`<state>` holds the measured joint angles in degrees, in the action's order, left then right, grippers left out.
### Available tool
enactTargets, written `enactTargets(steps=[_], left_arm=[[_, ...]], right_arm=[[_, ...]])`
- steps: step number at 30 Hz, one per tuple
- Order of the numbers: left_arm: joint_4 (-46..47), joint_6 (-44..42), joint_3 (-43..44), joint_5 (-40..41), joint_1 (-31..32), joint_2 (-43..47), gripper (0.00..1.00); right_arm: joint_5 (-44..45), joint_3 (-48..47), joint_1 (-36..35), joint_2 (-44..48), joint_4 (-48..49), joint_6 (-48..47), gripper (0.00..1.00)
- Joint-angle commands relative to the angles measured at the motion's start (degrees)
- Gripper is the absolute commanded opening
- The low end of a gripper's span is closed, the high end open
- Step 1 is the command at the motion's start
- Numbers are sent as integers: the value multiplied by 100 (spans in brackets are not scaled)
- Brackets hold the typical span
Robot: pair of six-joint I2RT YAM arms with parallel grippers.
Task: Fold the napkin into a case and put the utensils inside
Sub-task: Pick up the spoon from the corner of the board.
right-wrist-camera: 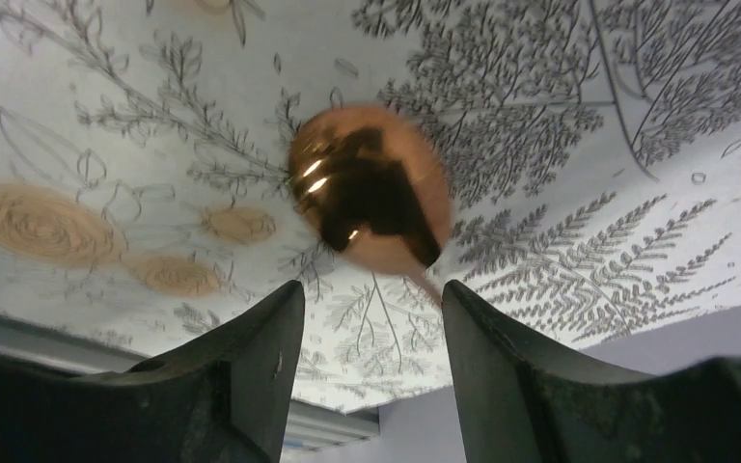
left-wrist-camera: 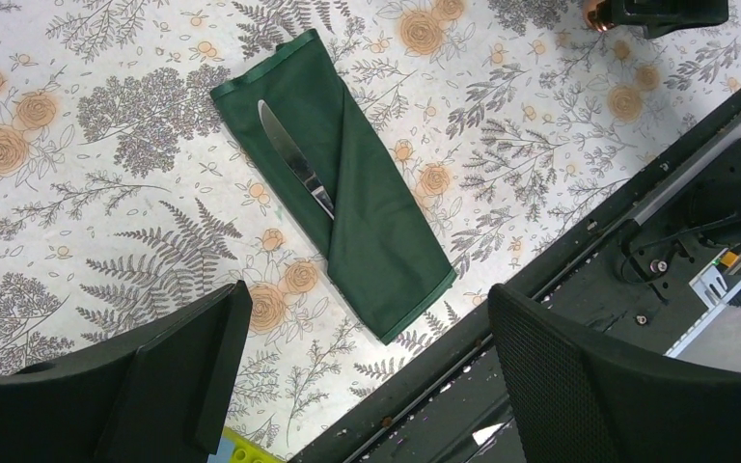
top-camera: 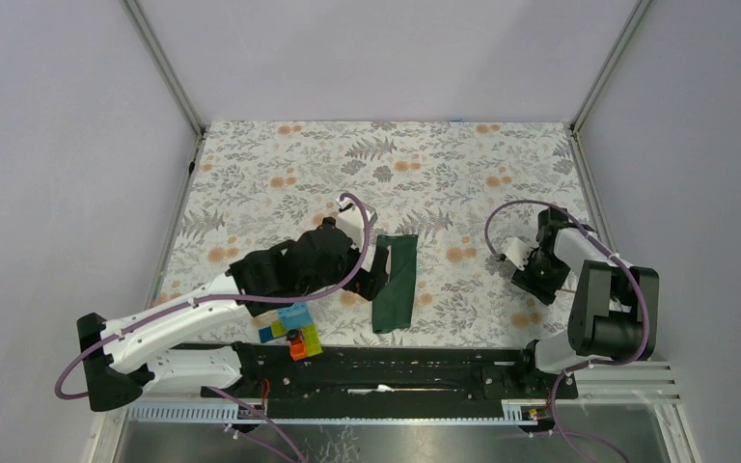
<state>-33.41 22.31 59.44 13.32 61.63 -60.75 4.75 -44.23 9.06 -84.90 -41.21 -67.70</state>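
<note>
The dark green napkin (left-wrist-camera: 367,212) lies folded into a long case (top-camera: 395,283) on the floral cloth. A silver knife (left-wrist-camera: 294,159) is tucked under its diagonal flap, blade sticking out. My left gripper (left-wrist-camera: 367,294) hovers by the case's left edge, wide open and holding nothing. The copper spoon (right-wrist-camera: 371,188) shows blurred just beyond my right gripper (right-wrist-camera: 367,294). Its thin handle runs down to the tip of the right-hand finger (right-wrist-camera: 463,318). The jaws stand apart with bare cloth between them. In the top view the right gripper (top-camera: 531,277) is far right of the case.
A cluster of colourful plastic blocks (top-camera: 292,331) sits by the near table edge, left of the case. The black base rail (top-camera: 396,367) runs along the front. Grey walls and metal frame posts (top-camera: 169,72) enclose the table.
</note>
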Motion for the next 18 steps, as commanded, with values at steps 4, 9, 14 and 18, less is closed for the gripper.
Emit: enactTargets(steps=[4, 9, 14, 18], left_arm=[[115, -7, -20, 188, -54, -45, 99], [120, -1, -49, 146, -67, -93, 98], [119, 2, -53, 154, -107, -94, 99], [116, -8, -34, 148, -107, -99, 99]], right_arm=[[-337, 350, 35, 53, 856, -198, 62], [-459, 242, 34, -192, 940, -228, 44], [-884, 14, 34, -337, 991, -78, 28], [-1141, -60, -22, -283, 1011, 36, 15]])
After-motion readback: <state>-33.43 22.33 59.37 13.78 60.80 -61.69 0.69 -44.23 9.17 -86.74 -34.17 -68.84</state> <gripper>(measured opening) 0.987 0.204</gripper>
